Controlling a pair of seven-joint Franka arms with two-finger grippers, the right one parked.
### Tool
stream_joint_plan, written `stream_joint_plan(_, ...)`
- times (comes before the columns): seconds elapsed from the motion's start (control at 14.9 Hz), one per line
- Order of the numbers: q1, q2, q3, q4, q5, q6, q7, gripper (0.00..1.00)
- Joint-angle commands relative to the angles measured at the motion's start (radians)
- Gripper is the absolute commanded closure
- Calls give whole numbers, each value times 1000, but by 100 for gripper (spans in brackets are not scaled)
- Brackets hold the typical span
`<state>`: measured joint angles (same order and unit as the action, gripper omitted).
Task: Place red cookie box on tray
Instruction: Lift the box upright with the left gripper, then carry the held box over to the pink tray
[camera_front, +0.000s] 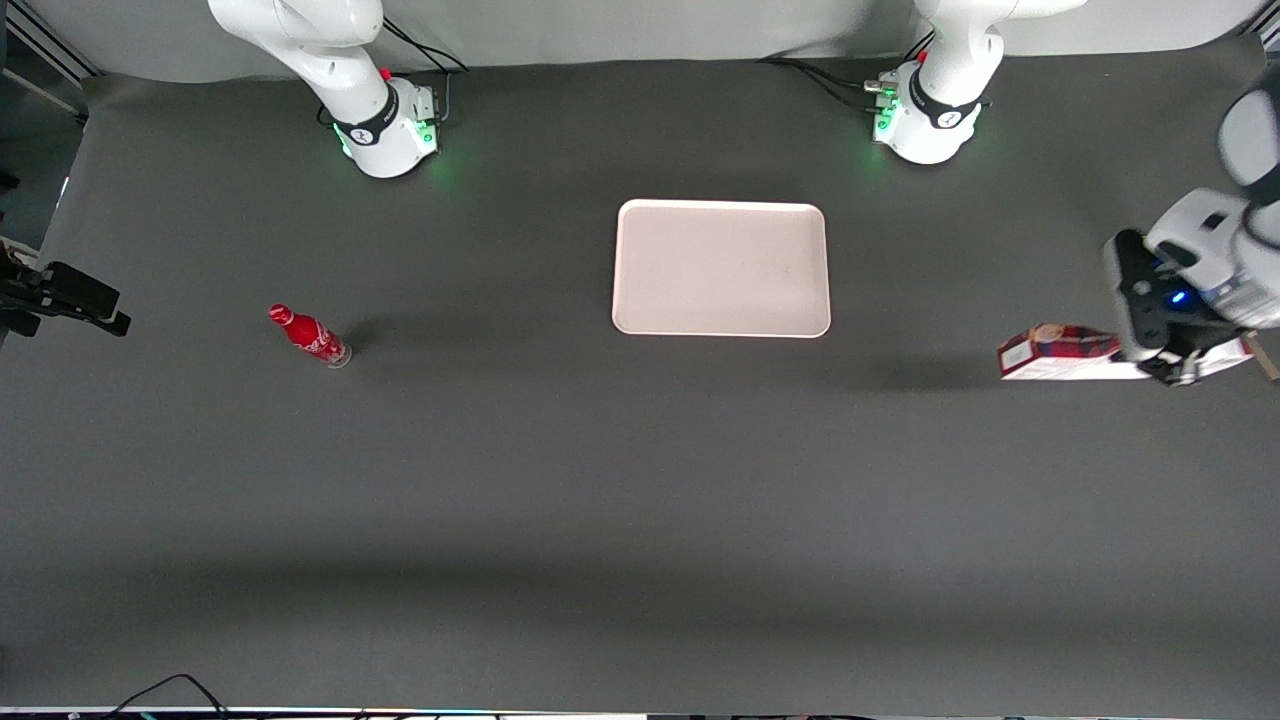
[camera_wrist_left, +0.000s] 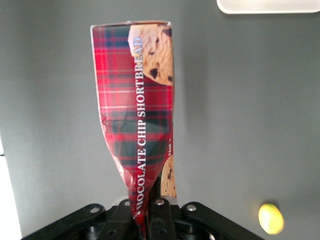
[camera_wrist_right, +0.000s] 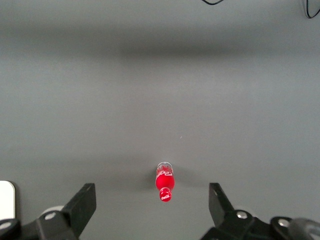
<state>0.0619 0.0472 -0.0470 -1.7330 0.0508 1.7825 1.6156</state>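
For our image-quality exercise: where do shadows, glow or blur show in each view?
Front view: green glow at both arm bases, soft shadow beside the red cookie box held by the gripper, arm blurred. Left wrist view: box sharp, yellow blob blurred. Right wrist view: soft shadow band across the upper part.

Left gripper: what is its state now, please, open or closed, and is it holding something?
Left gripper: closed on the red cookie box, pinching one end so the cardboard is crushed, at the working arm's end of the table.

A small red soda bottle (camera_front: 309, 337) stands upright on the dark grey table mat (camera_front: 560, 480), toward the parked arm's end of the table. A small yellow object (camera_wrist_left: 270, 218) lies on the mat; its identity is unclear.
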Motion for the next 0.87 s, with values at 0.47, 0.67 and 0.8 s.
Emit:
stream_joint_plan(0.47,-7,14,-29,162,-15,-199,-357,100)
stream_joint_plan(0.67,-7,16,-124,161,-19,-224,-656,100)
stream_joint_plan(0.8,-11,14,-169,129,-37,-241,-892,100)
